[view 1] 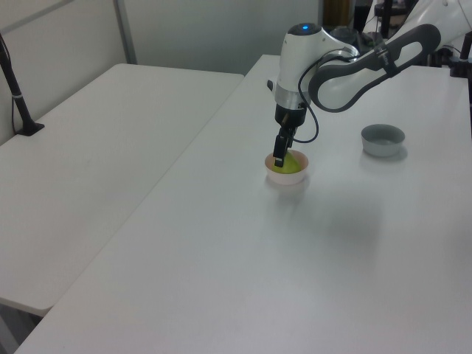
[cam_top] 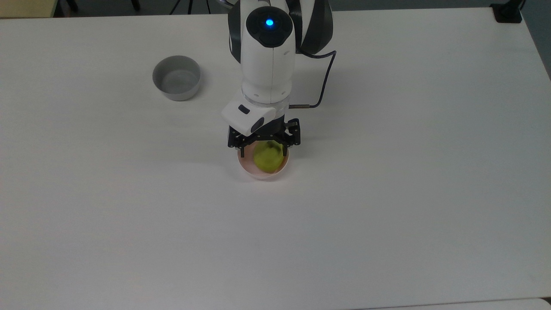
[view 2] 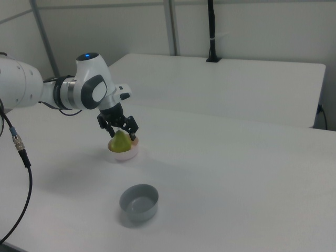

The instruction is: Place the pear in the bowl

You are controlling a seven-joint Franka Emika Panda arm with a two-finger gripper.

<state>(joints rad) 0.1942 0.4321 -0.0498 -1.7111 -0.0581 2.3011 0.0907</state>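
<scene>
On the white bench (cam_top: 387, 193): one pear (cam_top: 267, 157), two bowls, one arm. Pale pink bowl (cam_top: 258, 172) near the middle of the top view, with the yellow-green fruit sitting inside it, toward the top view's right half of the hollow; same pear (view 2: 121, 142) seen in the right view standing with its narrow end up, long axis roughly upright, rising above the pink rim (view 2: 126, 153); stem too small to make out. Pear (view 1: 289, 164) in the left view low in the bowl (view 1: 286, 175), partly behind one dark finger. Grey bowl (cam_top: 176, 78) well apart, toward the top view's upper left; in the left view (view 1: 383, 139) off to the right of the pink one, in the right view (view 2: 138, 202) nearer the camera. Gripper (cam_top: 263, 146) hanging straight down over the pink bowl, fingers (cam_top: 242, 148) spread wide, one at each side of the fruit's upper part, with a gap visible between pads and pear in the top view; nothing pinched. Gripper (view 2: 118, 127) in the right view just above the pear's tip, fingers splayed to either side. Gripper (view 1: 281, 155) in the left view seen edge-on. Black cable (cam_top: 323, 77) looping from the wrist toward the top view's right. Second white table (view 1: 96, 162) beside the bench on the left view's left
</scene>
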